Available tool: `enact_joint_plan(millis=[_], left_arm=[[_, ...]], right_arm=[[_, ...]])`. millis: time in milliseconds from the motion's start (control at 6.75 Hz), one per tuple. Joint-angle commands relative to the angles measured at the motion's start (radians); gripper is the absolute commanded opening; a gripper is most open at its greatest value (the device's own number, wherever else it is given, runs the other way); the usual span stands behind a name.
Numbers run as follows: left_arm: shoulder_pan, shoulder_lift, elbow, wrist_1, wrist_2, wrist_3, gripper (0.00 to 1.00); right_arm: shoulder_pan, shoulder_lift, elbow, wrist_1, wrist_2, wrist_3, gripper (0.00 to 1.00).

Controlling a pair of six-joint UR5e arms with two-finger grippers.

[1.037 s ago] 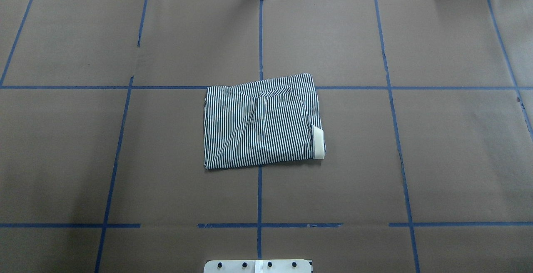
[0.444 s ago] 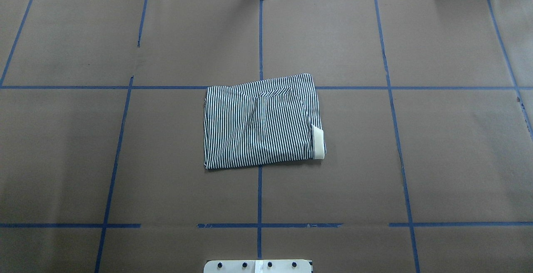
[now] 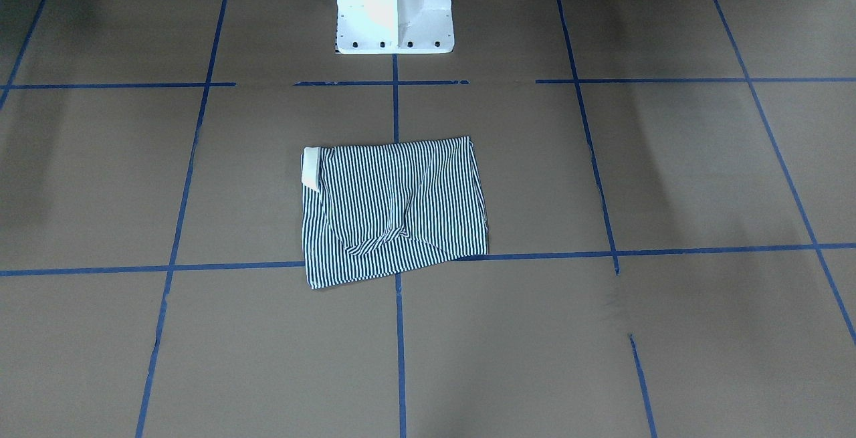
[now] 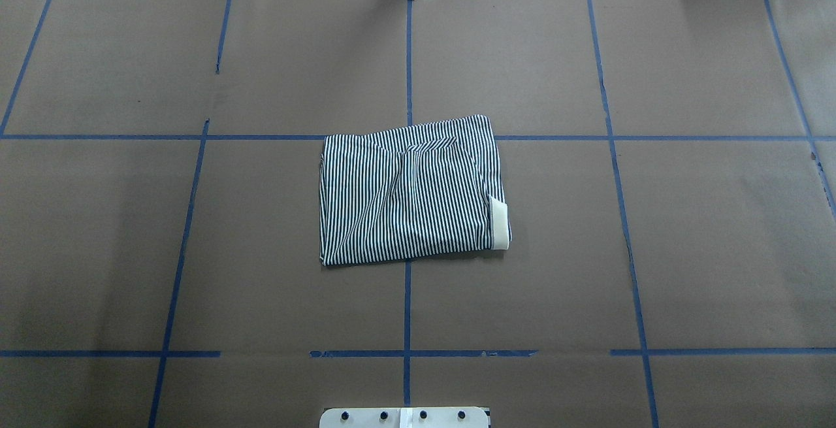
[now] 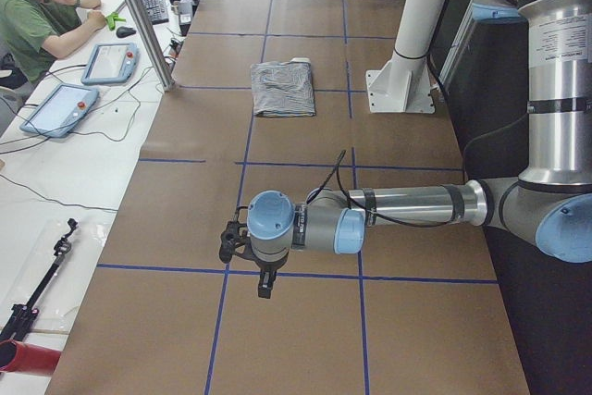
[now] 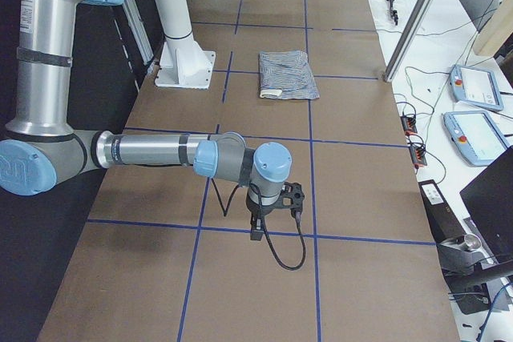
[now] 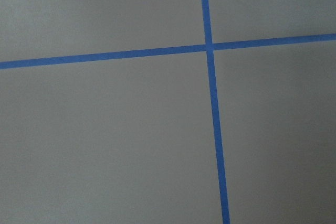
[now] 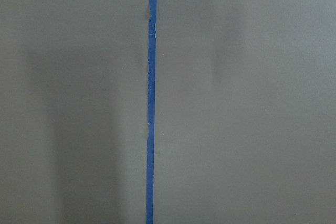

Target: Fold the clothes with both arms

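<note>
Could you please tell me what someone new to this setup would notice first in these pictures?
The striped shirt stands out most: it is folded into a compact rectangle at the middle of the brown table, with a white collar strip showing at its edge on the robot's right. Next, the left gripper and the right gripper hang above the table far from the shirt, near opposite ends.

even, bright light; soft shadows; wrist views slightly blurred.
</note>
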Motion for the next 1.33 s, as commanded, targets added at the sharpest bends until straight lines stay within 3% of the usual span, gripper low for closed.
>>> enact_joint_plan(millis=[0, 1185], left_arm=[[0.003, -0.016, -0.029, 0.058, 0.003, -0.002, 1.0], [0.005, -0.011, -0.063, 0.057, 0.023, 0.006, 1.0]], right_arm=[[0.0, 0.001, 0.004, 0.001, -0.011, -0.008, 1.0], [0.0, 0.008, 0.013, 0.001, -0.011, -0.001, 1.0]])
